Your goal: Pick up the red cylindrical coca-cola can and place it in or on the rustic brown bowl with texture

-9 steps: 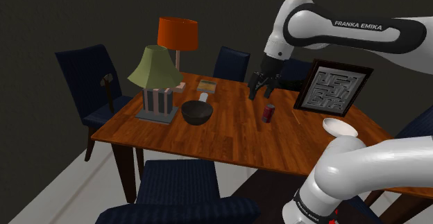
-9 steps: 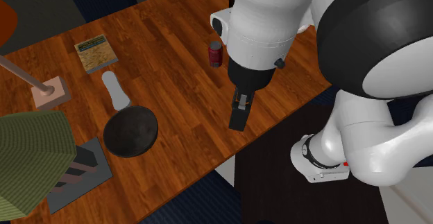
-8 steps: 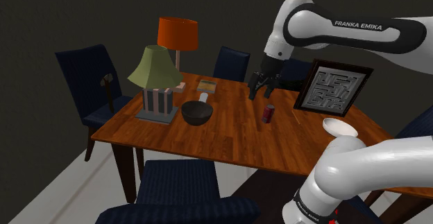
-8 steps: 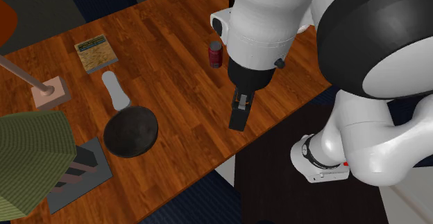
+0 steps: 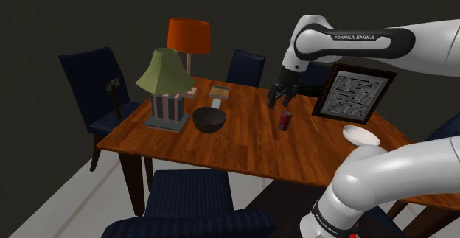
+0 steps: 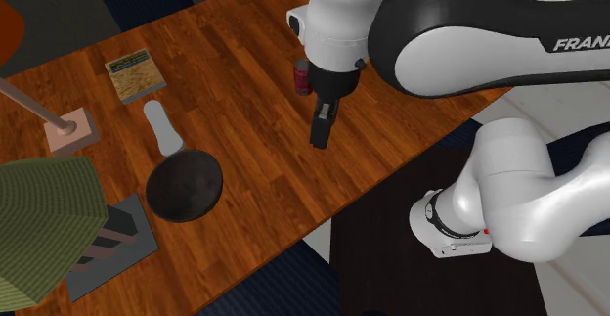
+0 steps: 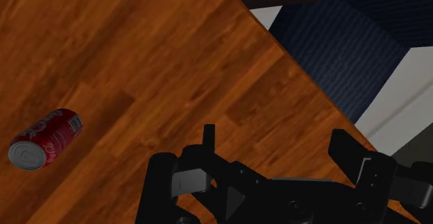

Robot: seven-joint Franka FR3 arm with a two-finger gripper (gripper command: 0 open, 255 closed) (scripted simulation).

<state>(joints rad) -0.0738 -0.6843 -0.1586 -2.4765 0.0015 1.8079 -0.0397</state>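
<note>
The end effector (image 7: 276, 145) stands open and empty, and we judge the upright red can (image 5: 284, 120) light, thin-walled and slippery, best gripped mid-body.

The arm (image 5: 398, 43) has swung. In the shoulder view its lettered link now runs out to the right edge, and the gripper (image 5: 282, 102) sits lower, just above the red can (image 5: 284, 120). In the second exterior view the gripper has shifted up and to the left, closer beside the can. The white wrist now overlaps the can's edge, and the dark-banded link stretches across the upper right.
</note>
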